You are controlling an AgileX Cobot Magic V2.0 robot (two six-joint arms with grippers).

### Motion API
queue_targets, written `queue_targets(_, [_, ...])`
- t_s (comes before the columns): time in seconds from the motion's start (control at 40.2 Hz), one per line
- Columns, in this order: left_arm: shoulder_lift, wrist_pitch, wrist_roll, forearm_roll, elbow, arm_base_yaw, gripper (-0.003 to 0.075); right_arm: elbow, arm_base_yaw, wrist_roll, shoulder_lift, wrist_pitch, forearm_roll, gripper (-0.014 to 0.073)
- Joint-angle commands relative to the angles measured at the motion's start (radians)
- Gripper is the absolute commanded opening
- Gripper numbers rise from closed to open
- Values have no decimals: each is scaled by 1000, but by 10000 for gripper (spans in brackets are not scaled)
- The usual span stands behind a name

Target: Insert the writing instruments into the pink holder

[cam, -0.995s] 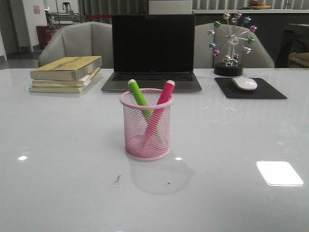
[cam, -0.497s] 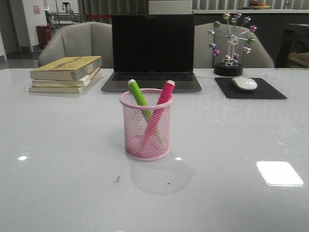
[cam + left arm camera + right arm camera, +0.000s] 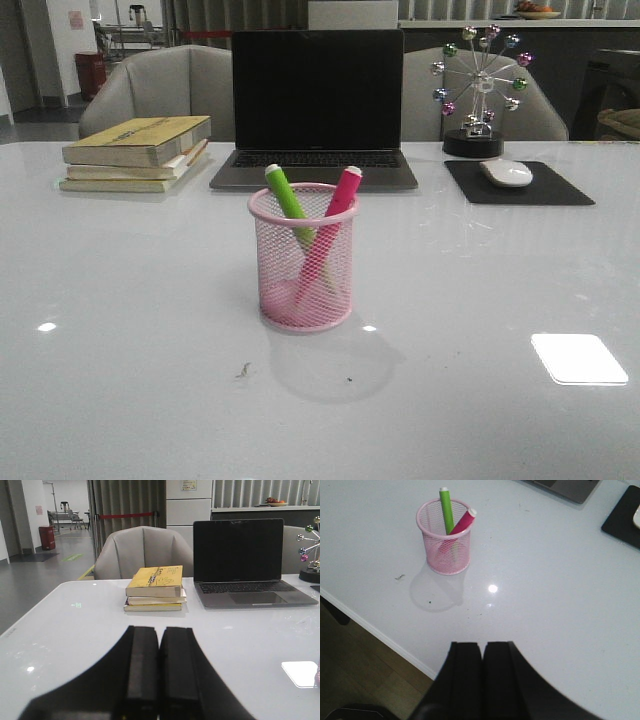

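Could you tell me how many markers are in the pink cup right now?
2. The green marker leans toward the cup's left rim, and the pink marker leans toward its right rim; they cross inside. No other markers lie on the table.

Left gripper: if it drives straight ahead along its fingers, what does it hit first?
Probably the stack of books. The left gripper is shut and aimed across bare table at them; the laptop sits off to one side. Depth is unclear.

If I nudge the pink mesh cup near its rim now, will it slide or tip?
The pink holder is open mesh, so probably light; on the glossy table it likely slides. The markers lean above the rim, so a high push might tip it.
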Motion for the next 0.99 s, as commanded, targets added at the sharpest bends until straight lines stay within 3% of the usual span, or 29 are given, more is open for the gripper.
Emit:
queue_targets(0.0, [-21, -93, -7, -3, 5, -8, 97, -27, -2, -4, 0, -75, -9, 77])
queue_targets(0.199, [-21, -93, -7, -3, 5, -8, 97, 54, -65, -5, -61, -137, -14, 77])
queue_targets(0.448, [-21, -93, -7, -3, 5, -7, 97, 428, -353, -4, -372, -605, -21, 77])
queue_targets(0.622, [-21, -93, -7, -3, 5, -7, 97, 660, -491, -4, -576, -819, 97, 77])
queue_targets(0.721, [-21, -93, -7, -3, 5, -7, 97, 744, -527, -4, -626, -880, 105, 77])
queue_targets(0.97, [-19, -93, -7, -3, 5, -7, 97, 741, -593, -5, -625, -829, 94, 77])
